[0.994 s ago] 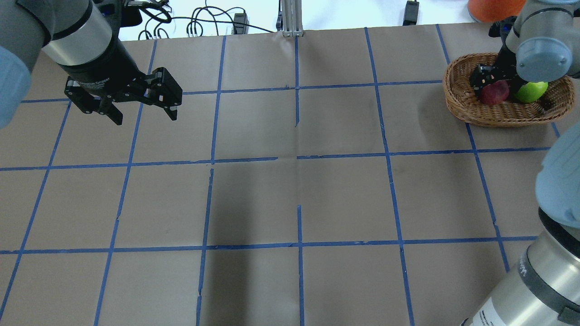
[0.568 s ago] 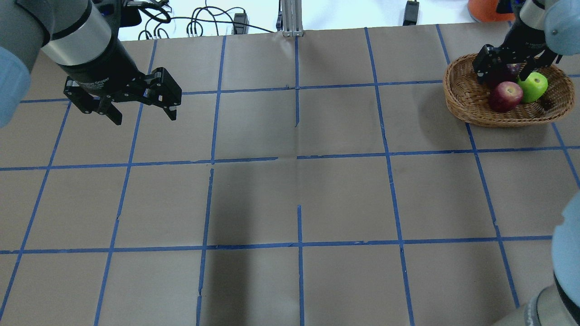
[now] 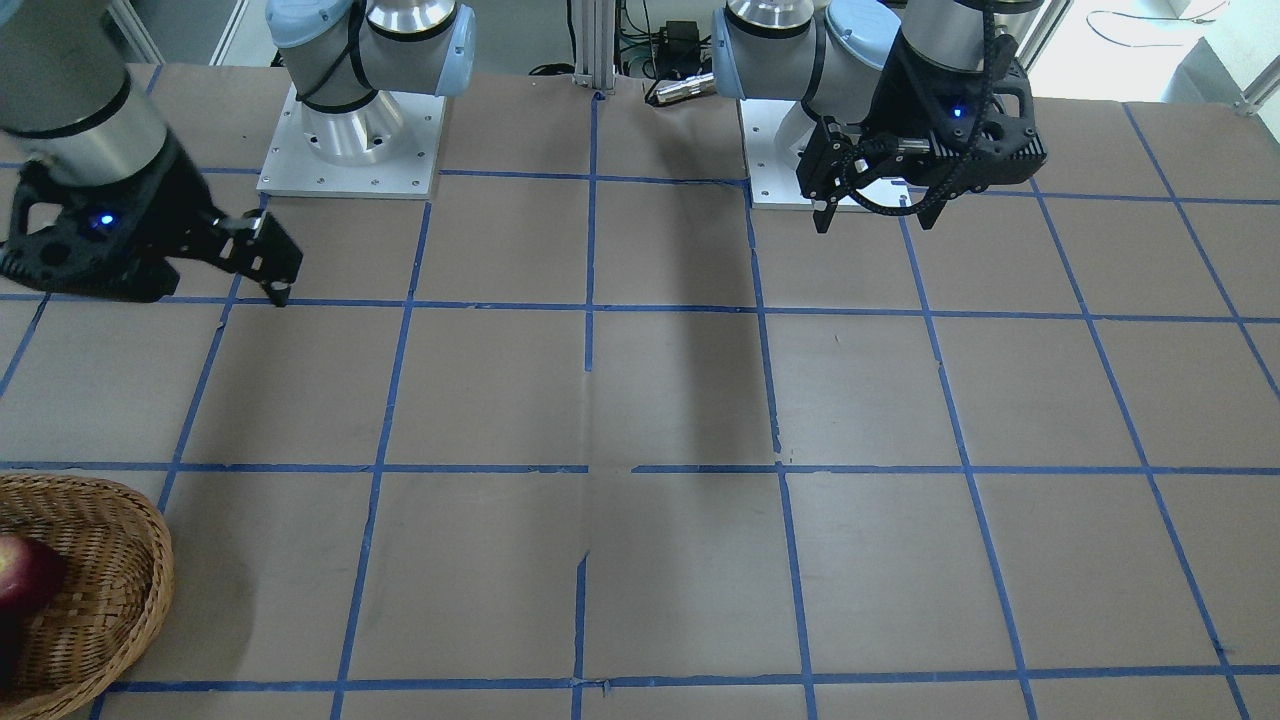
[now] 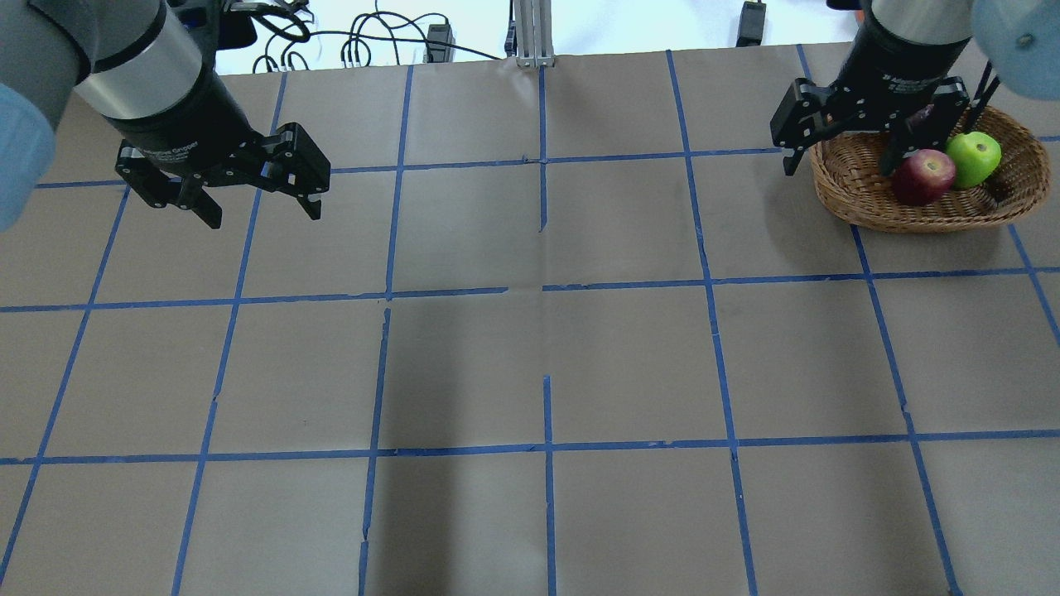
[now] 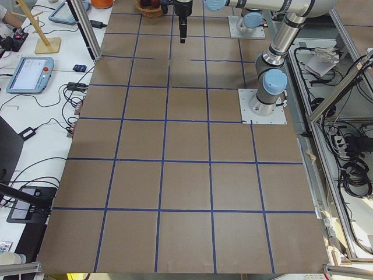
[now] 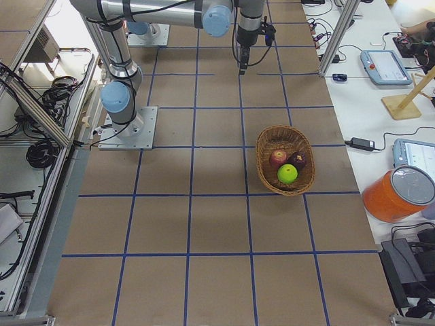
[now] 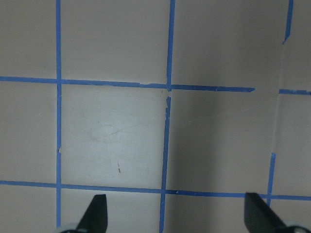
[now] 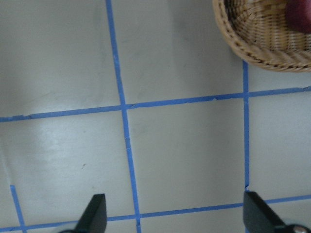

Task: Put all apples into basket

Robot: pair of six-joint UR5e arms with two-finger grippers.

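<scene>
The wicker basket (image 4: 853, 203) sits at the far right of the table. In it lie the red apple (image 4: 923, 175) and the lime-green apple (image 4: 974, 157). The maroon apple (image 6: 298, 160) lies with them, and in the overhead view my right gripper mostly hides it. My right gripper (image 4: 838, 159) is open and empty, and it hovers high over bare table beside the basket. Its wrist view shows the basket (image 8: 262, 43) at the top right with the red apple (image 8: 299, 12). My left gripper (image 4: 265, 217) is open and empty above bare table at the far left.
An orange container (image 6: 397, 193) stands off the table beyond the basket. Cables (image 4: 364, 41) and an aluminium post (image 4: 530, 33) line the far edge. The table (image 4: 546, 331) is brown paper with a grid of blue tape.
My right gripper has lifted out of the basket and moved left, leaving the red apple inside. The left arm has not moved.
</scene>
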